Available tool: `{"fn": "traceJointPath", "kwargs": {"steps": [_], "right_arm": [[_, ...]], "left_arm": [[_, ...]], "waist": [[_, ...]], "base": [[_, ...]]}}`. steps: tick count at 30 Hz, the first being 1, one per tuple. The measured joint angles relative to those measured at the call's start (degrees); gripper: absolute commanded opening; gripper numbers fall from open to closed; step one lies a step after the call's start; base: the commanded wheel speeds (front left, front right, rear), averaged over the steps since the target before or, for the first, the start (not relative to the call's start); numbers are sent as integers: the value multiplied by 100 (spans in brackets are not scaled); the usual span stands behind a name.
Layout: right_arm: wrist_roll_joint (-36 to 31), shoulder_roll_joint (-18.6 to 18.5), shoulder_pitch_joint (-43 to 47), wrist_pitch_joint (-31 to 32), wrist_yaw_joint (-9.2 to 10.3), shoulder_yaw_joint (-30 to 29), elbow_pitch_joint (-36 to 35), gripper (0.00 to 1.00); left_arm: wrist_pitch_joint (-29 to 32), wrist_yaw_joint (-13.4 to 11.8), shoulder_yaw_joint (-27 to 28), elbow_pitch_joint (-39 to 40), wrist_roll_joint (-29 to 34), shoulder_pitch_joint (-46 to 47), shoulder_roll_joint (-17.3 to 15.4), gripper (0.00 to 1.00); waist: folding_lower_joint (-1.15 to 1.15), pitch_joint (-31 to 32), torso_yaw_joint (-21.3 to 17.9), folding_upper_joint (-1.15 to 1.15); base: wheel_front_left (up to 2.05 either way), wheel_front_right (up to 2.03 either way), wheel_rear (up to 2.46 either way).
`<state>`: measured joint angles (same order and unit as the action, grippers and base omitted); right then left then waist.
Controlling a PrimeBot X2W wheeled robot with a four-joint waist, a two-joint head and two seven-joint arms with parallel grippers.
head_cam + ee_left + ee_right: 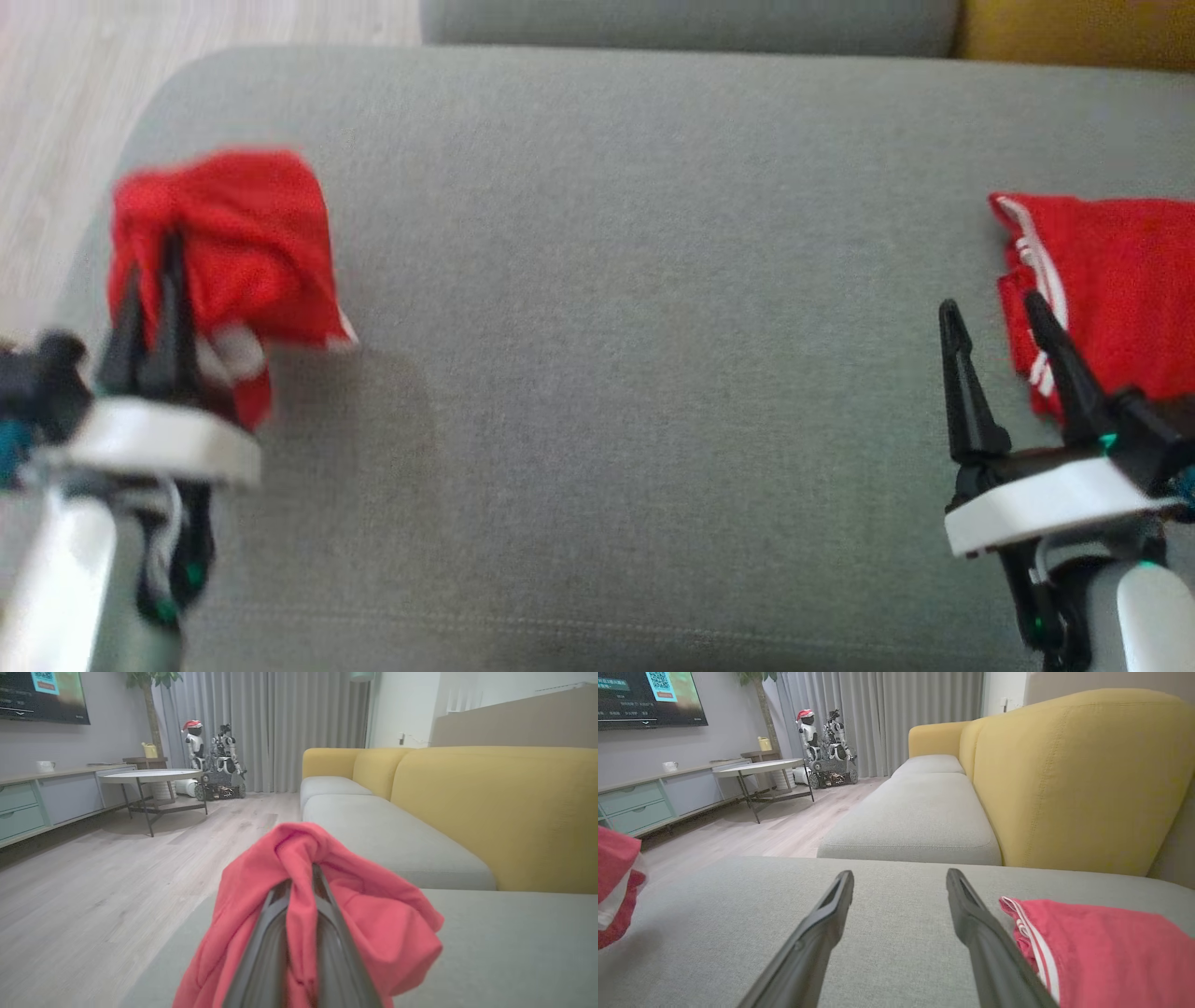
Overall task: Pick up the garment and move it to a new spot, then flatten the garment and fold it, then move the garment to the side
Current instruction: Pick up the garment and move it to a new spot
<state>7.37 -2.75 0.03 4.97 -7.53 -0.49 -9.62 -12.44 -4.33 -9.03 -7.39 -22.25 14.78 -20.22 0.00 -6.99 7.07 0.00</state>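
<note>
garment (233, 233) in left gripper (152, 254), apparent qr code (658, 679) onscreen

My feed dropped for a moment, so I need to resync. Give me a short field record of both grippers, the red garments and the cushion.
left gripper: shut on bunched garment, over left end of cushion
bunched garment: red, draped over the fingers, seemingly lifted off the cushion
right gripper: open, holding nothing, low over right end of cushion
striped garment: red with white stripes, lying on the cushion beside the right gripper; contact cannot be told
cushion: grey sofa seat, wood floor beyond its left end
</note>
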Motion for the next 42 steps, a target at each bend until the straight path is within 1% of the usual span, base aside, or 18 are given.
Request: {"fn": "traceJointPath", "kwargs": {"steps": [4, 6, 9, 12, 14, 17, 20, 23, 24, 25, 31, 35, 36, 37, 38, 42], "right_arm": [[30, 4, 117, -1, -1, 18, 10, 100], [30, 7, 165, 0, -1, 25, 9, 100], [30, 8, 219, 7, -1, 22, 5, 100], [103, 9, 218, 8, 0, 34, -22, 100], [124, 9, 217, 8, 0, 49, -43, 100], [181, 10, 204, 8, -1, 100, -56, 100], [226, 11, 177, 2, 0, 129, -56, 100], [275, 11, 152, -34, 0, 186, -49, 100], [276, 11, 102, -64, 0, 221, -43, 100], [283, 12, 58, -91, -1, 226, -38, 100], [387, 12, -131, -244, 0, 243, 31, 100], [433, 12, -142, -304, 0, 223, 113, 100], [432, 12, -143, -319, -1, 209, 121, 100], [433, 12, -151, -344, 0, 200, 137, 100], [432, 12, -161, -347, 0, 188, 159, 100], [431, 13, -175, -347, -1, 185, 214, 100]], "left_arm": [[347, -321, -37, 996, -2, -1038, 37, 0], [493, -422, -122, 1359, -9, -1389, 82, 0], [641, -434, -265, 1690, -11, -1661, 114, 0], [706, -467, -499, 1813, -9, -1697, 233, 0], [705, -401, -630, 1789, -9, -1663, 289, 0], [665, -248, -869, 1558, -8, -1382, 421, 0], [567, -42, -1128, 1287, 32, -877, 588, 0], [486, 122, -1338, 969, 46, -354, 827, 0], [460, 246, -1477, 700, 47, -64, 970, 0], [456, 309, -1543, 548, 48, 57, 1025, 0], [479, 569, -2005, -608, 180, 513, 1221, 0], [478, 719, -2241, -1173, 269, 667, 1316, 0], [467, 746, -2278, -1263, 269, 694, 1328, 26], [422, 755, -2315, -1332, 278, 717, 1334, 94], [390, 775, -2361, -1382, 309, 744, 1338, 100], [234, 794, -2425, -1421, 322, 781, 1372, 100]], "waist": [[0, 216, -180, 0], [0, 292, -279, 0], [0, 359, -424, 0], [0, 372, -638, 0], [0, 344, -758, 0], [0, 261, -954, 0], [0, 137, -1177, 0], [0, -11, -1418, 0], [0, -124, -1584, 0], [0, -189, -1658, 0], [0, -583, -2053, 0], [0, -786, -2206, 0], [0, -820, -2220, 0], [0, -842, -2218, 0], [0, -850, -2197, 0], [0, -823, -2072, 0]], "base": [[0, 0, 0], [0, 0, 0], [0, 0, 0], [0, 0, 0], [0, 0, 0], [0, 0, 0], [0, 0, 0], [0, 0, 0], [0, 0, 0], [0, 0, 0], [0, 0, 0], [0, 0, 0], [0, 0, 0], [0, 0, 0], [0, 0, 0], [0, 0, 0]]}}
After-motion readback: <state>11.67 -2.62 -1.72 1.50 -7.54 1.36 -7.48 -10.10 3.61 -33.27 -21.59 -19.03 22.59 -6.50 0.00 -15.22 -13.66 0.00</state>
